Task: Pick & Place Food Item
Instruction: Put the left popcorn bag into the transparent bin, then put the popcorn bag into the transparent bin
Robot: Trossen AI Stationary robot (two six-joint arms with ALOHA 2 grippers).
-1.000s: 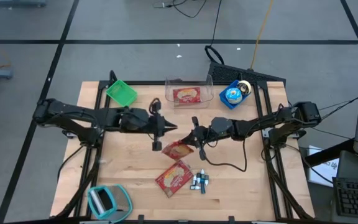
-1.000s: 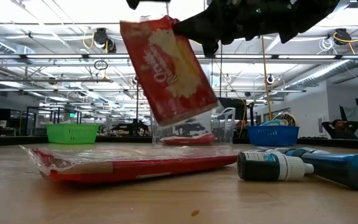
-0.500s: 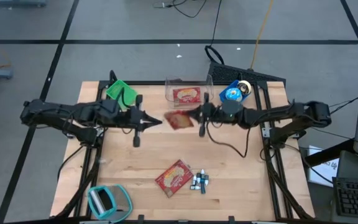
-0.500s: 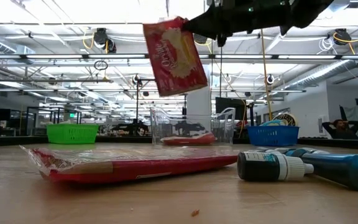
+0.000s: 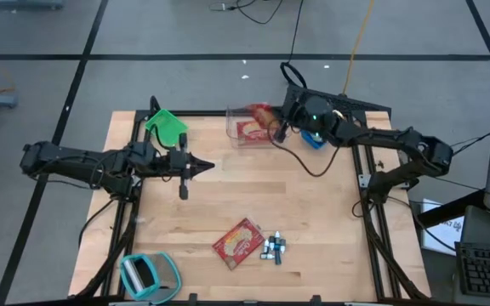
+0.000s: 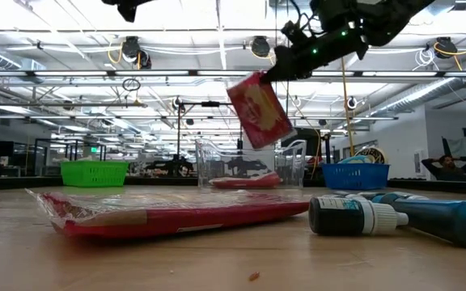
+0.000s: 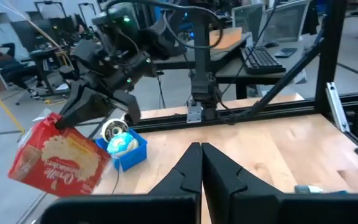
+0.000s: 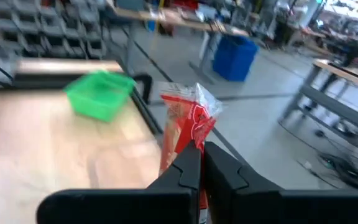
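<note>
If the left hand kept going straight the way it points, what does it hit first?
Probably nothing on the table: the shut left hand points across bare wood toward the right arm's side; the clear bin lies off that line. Depth uncertain.

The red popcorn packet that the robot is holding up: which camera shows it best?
The left wrist view: the red popcorn packet shows its whole printed face, hanging from the right gripper. The low view shows it smaller, above the clear bin; the high view half hides it; the right wrist view sees it edge-on.
</note>
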